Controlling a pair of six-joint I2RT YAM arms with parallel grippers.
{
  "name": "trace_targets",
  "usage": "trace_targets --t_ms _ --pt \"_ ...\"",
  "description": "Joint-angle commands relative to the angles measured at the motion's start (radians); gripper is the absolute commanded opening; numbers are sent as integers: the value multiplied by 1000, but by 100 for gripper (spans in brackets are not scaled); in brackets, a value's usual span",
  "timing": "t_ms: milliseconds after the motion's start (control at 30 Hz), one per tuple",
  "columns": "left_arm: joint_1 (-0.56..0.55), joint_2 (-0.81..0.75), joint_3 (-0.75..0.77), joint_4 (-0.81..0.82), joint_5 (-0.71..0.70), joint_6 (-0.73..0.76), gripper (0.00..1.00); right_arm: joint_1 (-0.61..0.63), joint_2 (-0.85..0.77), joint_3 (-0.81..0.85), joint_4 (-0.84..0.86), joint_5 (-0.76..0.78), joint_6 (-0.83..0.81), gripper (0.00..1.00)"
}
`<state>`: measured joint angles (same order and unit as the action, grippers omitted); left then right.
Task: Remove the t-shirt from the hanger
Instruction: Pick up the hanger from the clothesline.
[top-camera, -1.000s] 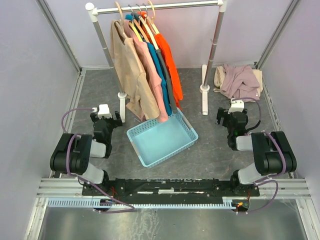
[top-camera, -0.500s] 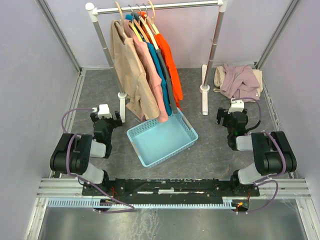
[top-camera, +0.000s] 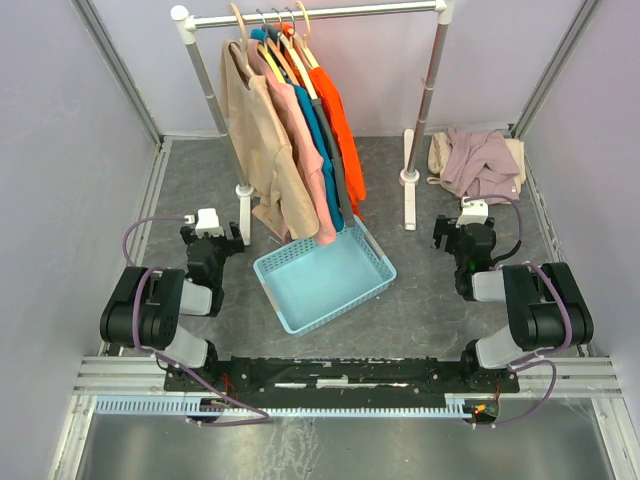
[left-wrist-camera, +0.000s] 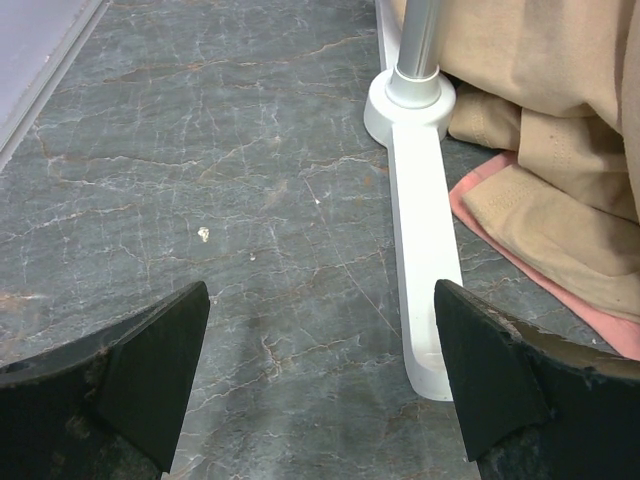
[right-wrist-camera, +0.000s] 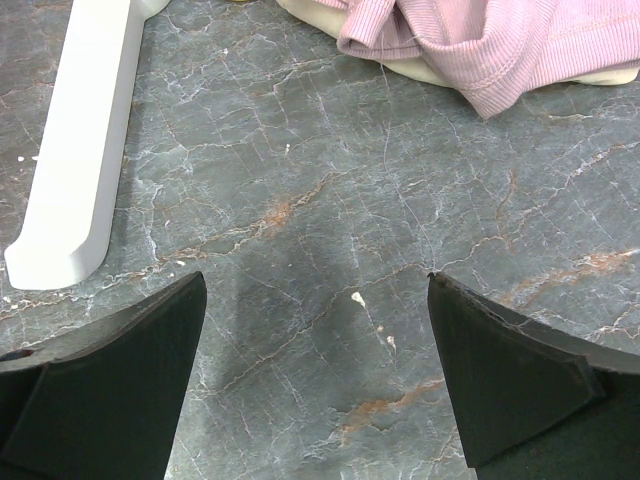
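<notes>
Several t-shirts hang on wooden hangers (top-camera: 292, 38) from the rail of a white rack (top-camera: 320, 13): tan (top-camera: 258, 140), pink (top-camera: 305, 150), blue (top-camera: 316, 135), grey and orange (top-camera: 342, 125). My left gripper (top-camera: 212, 240) rests low at the left, open and empty over bare floor (left-wrist-camera: 318, 330), with the rack's foot (left-wrist-camera: 420, 230) and the tan shirt's hem (left-wrist-camera: 560, 130) ahead of it. My right gripper (top-camera: 466, 238) rests low at the right, open and empty (right-wrist-camera: 316, 330).
A light blue basket (top-camera: 325, 277) sits tilted on the floor under the shirts. A heap of pink and cream clothes (top-camera: 480, 160) lies at the back right, also in the right wrist view (right-wrist-camera: 500, 40). The rack's right foot (right-wrist-camera: 80, 170) lies left of my right gripper.
</notes>
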<state>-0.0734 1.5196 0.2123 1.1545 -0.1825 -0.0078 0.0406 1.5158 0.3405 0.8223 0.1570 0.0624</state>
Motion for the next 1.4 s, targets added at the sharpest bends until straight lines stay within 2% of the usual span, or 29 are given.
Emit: trace_targets --t_ms 0,67,167,267,500,633,833,967,1133,1367 --pt "0 -73 24 -32 -82 -11 99 4 -70 46 -36 -10 -8 99" --pt "0 -192 85 -236 -114 -28 99 4 -173 126 -264 1 0 99" --pt "0 -311 191 -473 -169 -150 99 3 -280 264 -565 95 88 99" --pt "0 -375 288 -649 -110 -242 99 4 -304 423 -855 224 262 100" --pt "1 -461 469 -867 -82 -509 99 5 -276 824 -1114 184 396 99" --pt "1 -447 619 -1032 46 -555 99 13 -209 1118 -1362 162 479 99" --pt "1 -488 686 -1111 132 -646 99 61 -154 1381 -1542 65 497 99" --pt "1 -539 729 -1209 105 -683 99 107 -150 1509 -1673 32 446 99" --pt "1 -566 854 -1398 131 -641 99 146 -172 1577 -1747 -75 399 99" --pt "-7 -597 1022 -1587 176 -564 99 280 -85 1813 -1877 -35 345 99"
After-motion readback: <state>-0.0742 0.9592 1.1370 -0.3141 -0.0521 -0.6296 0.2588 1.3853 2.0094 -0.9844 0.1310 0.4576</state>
